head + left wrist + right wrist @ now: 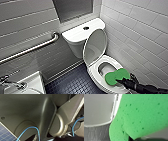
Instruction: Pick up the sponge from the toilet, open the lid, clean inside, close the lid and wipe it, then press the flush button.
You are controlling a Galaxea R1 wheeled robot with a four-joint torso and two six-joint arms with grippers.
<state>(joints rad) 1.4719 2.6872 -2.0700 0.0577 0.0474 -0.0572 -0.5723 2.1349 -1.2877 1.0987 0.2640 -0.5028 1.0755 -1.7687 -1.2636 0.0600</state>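
Gripping the sponge (113, 77) by its narrow middle, your right claw (123, 80) is closed on it, with one end sticking out ahead, likely so that end can rub inside. The sponge sits over the seat (93, 71) rim, with the bowl opening (104, 68) just beyond the claw. Further out, the lid (95, 46) stands up, leaning back toward the tank (75, 33), so the bowl's reachable. The flush button (86, 28) is farthest off, on the tank top.

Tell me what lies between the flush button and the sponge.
In the head view, the raised lid stands between the flush button and the sponge. Nearer the sponge comes the back rim of the seat.
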